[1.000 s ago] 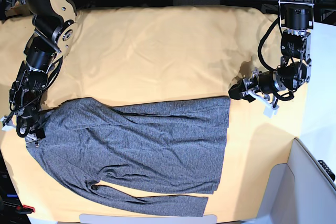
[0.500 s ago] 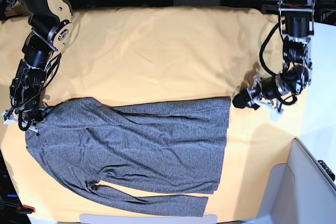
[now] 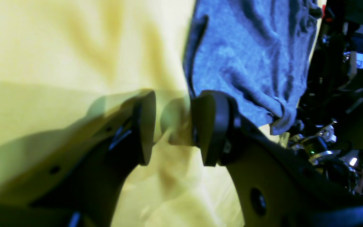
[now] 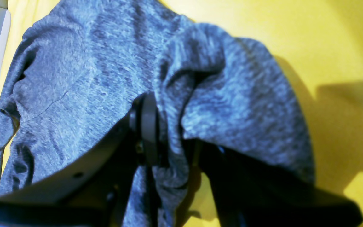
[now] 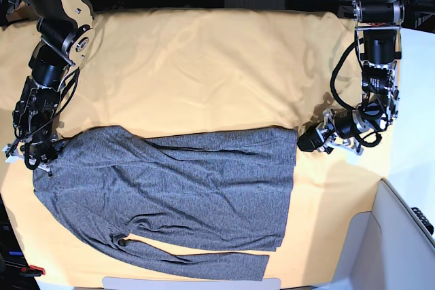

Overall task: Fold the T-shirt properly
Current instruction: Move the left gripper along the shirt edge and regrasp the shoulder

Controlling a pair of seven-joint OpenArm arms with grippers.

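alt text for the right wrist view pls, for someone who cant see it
Close-up from the right wrist camera: the right gripper has its dark fingers closed on a bunched fold of the grey T-shirt. The shirt fills most of the frame and lies on a yellow cloth, which shows at the top and right.

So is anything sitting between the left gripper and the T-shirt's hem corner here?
Nothing visible does. The left gripper hangs with open jaws beside the top corner of the T-shirt, with only bare yellow cloth in the gap. In the left wrist view the shirt's edge lies just past one pad.
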